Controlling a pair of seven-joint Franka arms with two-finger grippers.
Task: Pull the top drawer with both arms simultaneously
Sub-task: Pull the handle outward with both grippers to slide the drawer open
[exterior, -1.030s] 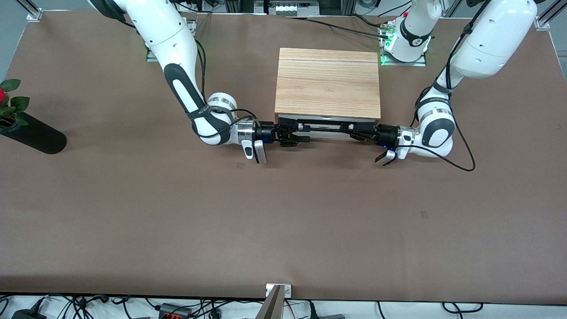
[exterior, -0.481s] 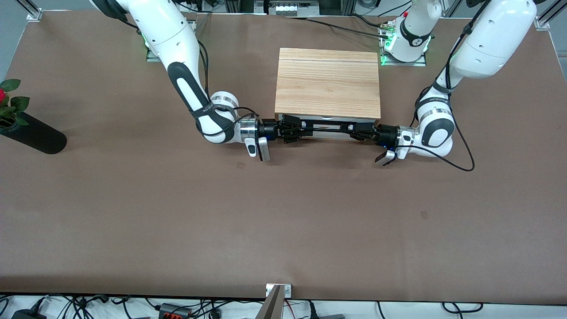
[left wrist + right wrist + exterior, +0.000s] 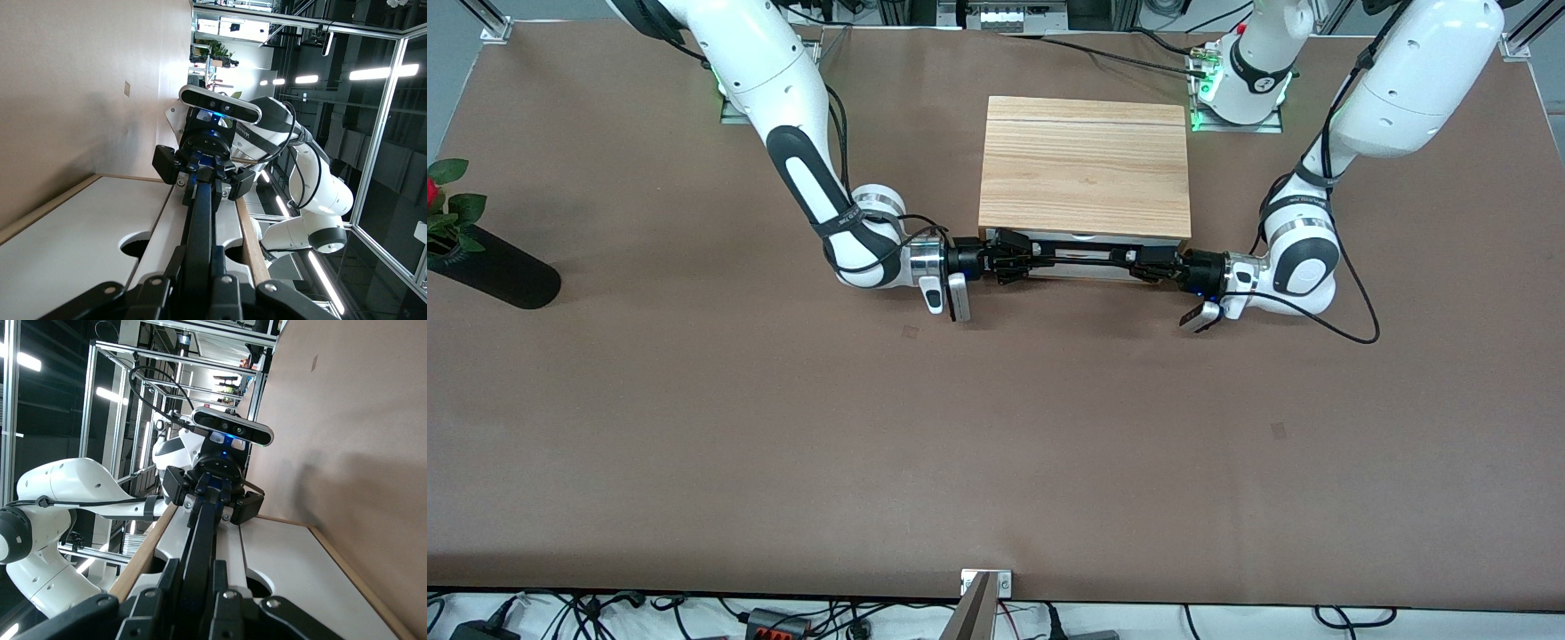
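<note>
Sitting at the front of a light wood-grain cabinet (image 3: 1085, 167), near the middle of the bench (image 3: 783, 427) and facing the front camera, the top drawer (image 3: 1080, 264) shows only a narrow strip of white front panel below the cabinet top, with the grippers' long black fingers running across it. Left gripper (image 3: 1149, 265): at the drawer front from the left arm's end of the bench, long fingers on the front panel at the cutout; the left wrist view shows its fingers reaching along the drawer front. Right gripper (image 3: 1016, 263): at the drawer front from the other side, long fingers closing on the front panel at the cutout. Both arms lie low and level, forearms pointing at each other along the drawer front. Other items: a black vase (image 3: 494, 271) with a red flower and green leaves, lying at the right arm's end of the bench, well apart from the cabinet.
</note>
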